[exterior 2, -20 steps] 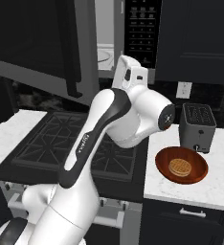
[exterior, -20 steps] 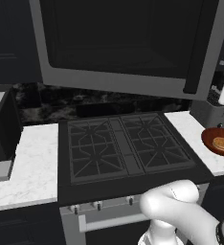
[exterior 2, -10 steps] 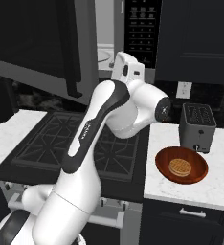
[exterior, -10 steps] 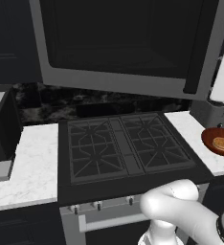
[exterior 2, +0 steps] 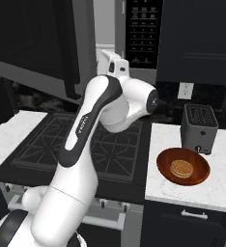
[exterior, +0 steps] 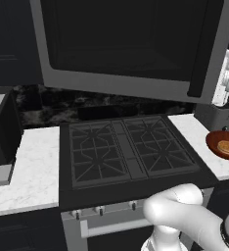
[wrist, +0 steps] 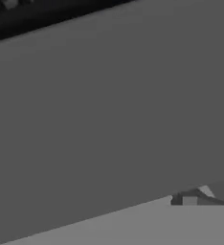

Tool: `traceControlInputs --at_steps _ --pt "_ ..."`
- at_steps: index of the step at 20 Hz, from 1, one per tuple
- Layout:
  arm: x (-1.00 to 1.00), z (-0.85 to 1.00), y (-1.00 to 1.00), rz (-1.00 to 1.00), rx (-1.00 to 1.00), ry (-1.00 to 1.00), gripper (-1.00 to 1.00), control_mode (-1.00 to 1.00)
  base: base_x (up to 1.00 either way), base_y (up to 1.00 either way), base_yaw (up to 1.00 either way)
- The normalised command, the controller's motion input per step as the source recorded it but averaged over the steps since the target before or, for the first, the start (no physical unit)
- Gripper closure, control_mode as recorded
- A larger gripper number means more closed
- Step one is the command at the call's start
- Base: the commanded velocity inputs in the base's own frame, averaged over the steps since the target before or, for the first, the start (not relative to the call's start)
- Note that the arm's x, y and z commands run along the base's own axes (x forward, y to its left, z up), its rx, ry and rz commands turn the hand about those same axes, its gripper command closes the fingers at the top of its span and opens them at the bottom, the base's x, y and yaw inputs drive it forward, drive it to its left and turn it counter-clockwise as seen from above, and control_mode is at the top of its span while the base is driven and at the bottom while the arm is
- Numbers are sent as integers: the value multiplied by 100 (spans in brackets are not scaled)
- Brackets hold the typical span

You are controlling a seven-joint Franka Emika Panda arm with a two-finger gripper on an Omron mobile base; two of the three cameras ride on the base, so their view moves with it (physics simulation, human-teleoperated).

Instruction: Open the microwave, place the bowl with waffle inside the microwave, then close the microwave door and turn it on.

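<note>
The microwave door (exterior: 131,46) hangs swung out over the stove (exterior: 126,152), a wide grey-framed panel with a dark window and a black bar handle (exterior: 204,54) down its right side. In the right base view the same door stands at the upper left, with the black keypad strip (exterior 2: 143,34) of the microwave (exterior 2: 140,41) to its right and further back.

The white arm (exterior 2: 93,140) rises from the near left in that view, bends over the stove, and reaches up behind the door's right edge. Its hand is tucked between the door and the microwave body, so the claw itself is hidden; from what can be made out it stands wide apart with nothing in it. The hand view faces a flat grey surface at very close range, too plain to name.

On the white counter (exterior 2: 216,185) right of the stove sits the reddish-brown bowl (exterior 2: 183,166), with the golden waffle (exterior 2: 181,168) lying flat inside it. Just behind the bowl stands a dark grey toaster (exterior 2: 199,128) with 2 slots. In the left base view the bowl (exterior: 225,144) lies at the far right edge, below the arm's white wrist.
</note>
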Motion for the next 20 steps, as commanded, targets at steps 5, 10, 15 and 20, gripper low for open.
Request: traceControlInputs --at_steps 5,10,15,20 --pt "-51 4 65 23 0 0 -100 -100 0 0 0" --pt "-51 19 77 23 0 -3 -100 -100 0 0 0" --pt "-71 17 84 23 -2 -5 -100 -100 0 0 0" --pt "-93 2 93 24 -7 -8 -100 -100 0 0 0"
